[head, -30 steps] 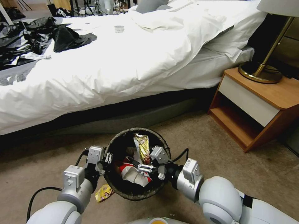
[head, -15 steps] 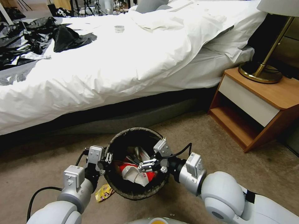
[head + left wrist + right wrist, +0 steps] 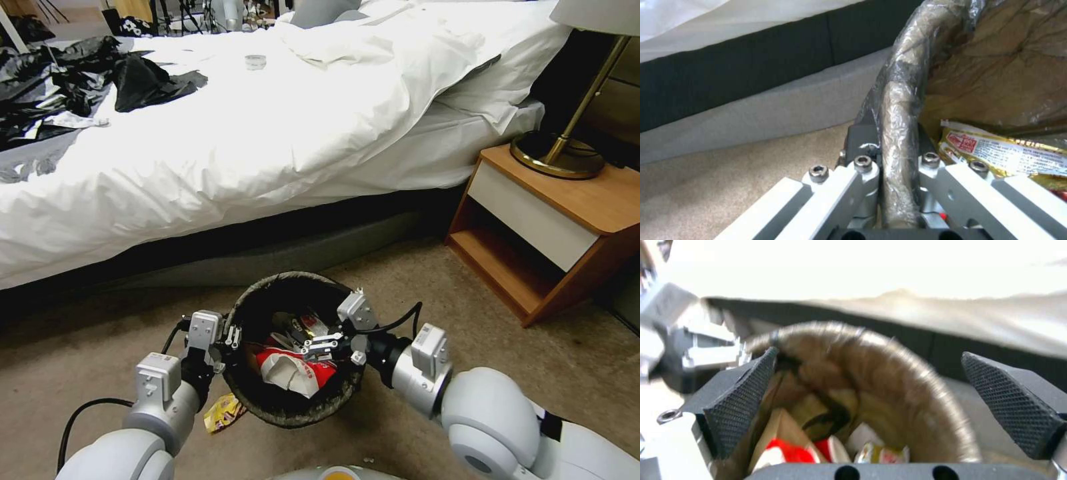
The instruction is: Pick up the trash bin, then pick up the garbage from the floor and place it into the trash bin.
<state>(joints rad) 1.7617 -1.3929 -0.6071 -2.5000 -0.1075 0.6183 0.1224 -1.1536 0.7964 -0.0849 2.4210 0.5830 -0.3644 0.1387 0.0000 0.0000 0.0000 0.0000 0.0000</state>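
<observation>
The bed (image 3: pixel 267 133) is the biggest thing here, and the trash bin (image 3: pixel 267 293) stands on the carpet (image 3: pixel 413 280) in front of it, well apart from the wooden nightstand (image 3: pixel 553 227) with the brass lamp (image 3: pixel 560 153). The bin has a dark bag folded over its rim, and inside it lie a crumpled red-and-white paper cup (image 3: pixel 293 370) and a yellow snack wrapper (image 3: pixel 1009 153). The left gripper (image 3: pixel 230 339) is clamped on the rim of the bin, on the side away from the nightstand; in the left wrist view its jaws are closed tightly on the rim with the bag between them. The right gripper (image 3: pixel 327 345) hangs over the mouth of the bin, on the side toward the nightstand; its two dark ribbed pads (image 3: pixel 740 400) stand wide apart and carry nothing. So I judge that the step in hand is dropping litter into the bin. One more yellow wrapper (image 3: pixel 223 412) lies on the carpet just beside the bin, near the left arm, so the next move probably calls for lowering the free gripper to it. On the wrapper in the bin there is a red label and small print, but I cannot read it.
</observation>
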